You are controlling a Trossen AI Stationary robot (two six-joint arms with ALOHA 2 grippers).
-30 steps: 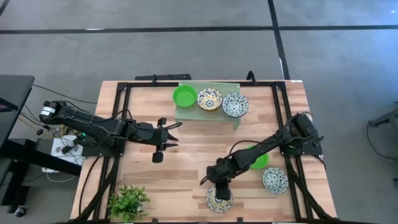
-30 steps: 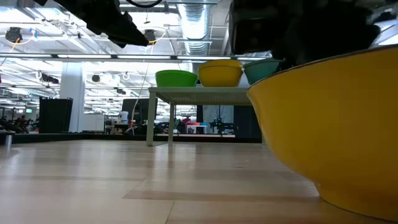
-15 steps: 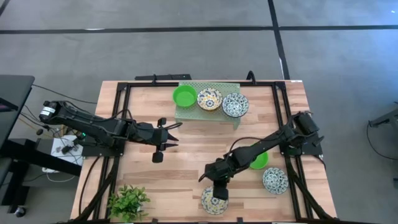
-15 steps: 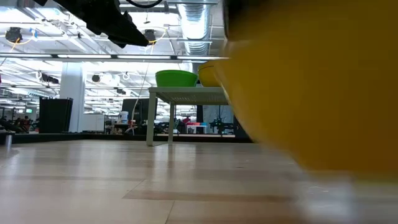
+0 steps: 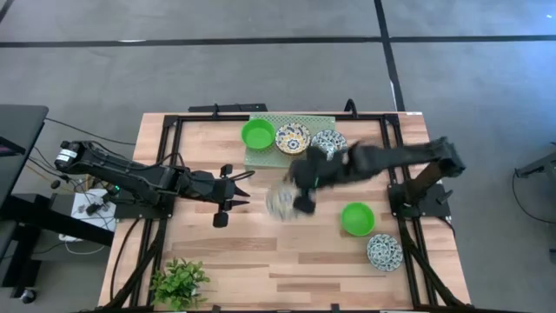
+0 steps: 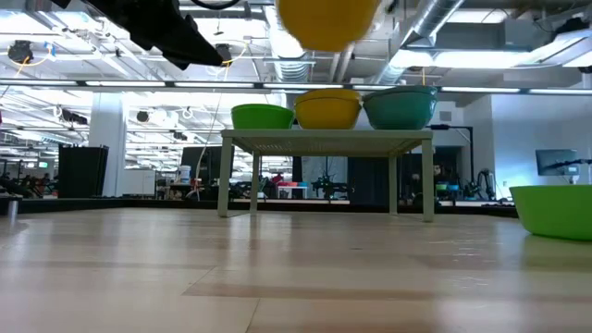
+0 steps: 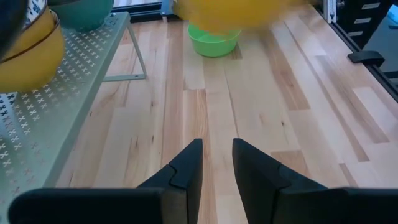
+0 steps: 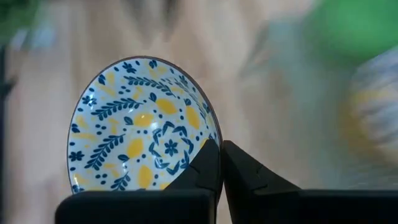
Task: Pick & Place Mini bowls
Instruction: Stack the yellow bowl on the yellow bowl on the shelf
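Note:
My right gripper [image 8: 219, 163] is shut on a mini bowl [image 8: 143, 143], white inside with a yellow-blue floral pattern. The bowl is in the air over the table's middle [image 5: 282, 202], and its yellow outside [image 6: 328, 20] shows high in the low view. Three more mini bowls stand on the pale green rack [image 5: 291, 155]: a green one [image 5: 258, 133], a yellow-blue one [image 5: 293, 138] and a blue one [image 5: 328, 139] partly under my right arm. A green bowl [image 5: 357, 218] and a blue-patterned bowl [image 5: 384, 252] rest on the table at the right. My left gripper [image 5: 228, 187] hovers open left of centre. My right gripper pinches the bowl's rim [image 8: 213, 138] between its two fingers, one finger [image 8: 207, 165] on the patterned inside and the other on the outside. The bowl is lifted clear of the table, with its inside turned toward the wrist camera.
A small leafy plant [image 5: 178, 283] stands at the near left corner. Black frame rails [image 5: 165, 165] run along the table's left and right sides. Bare wood lies between my left gripper and the near edge.
My right gripper has taken the yellow-blue bowl up from the table near the front edge. It has carried the bowl fast, upward and toward the far edge, up to the middle near the rack. The bowl now hangs clear of the table.

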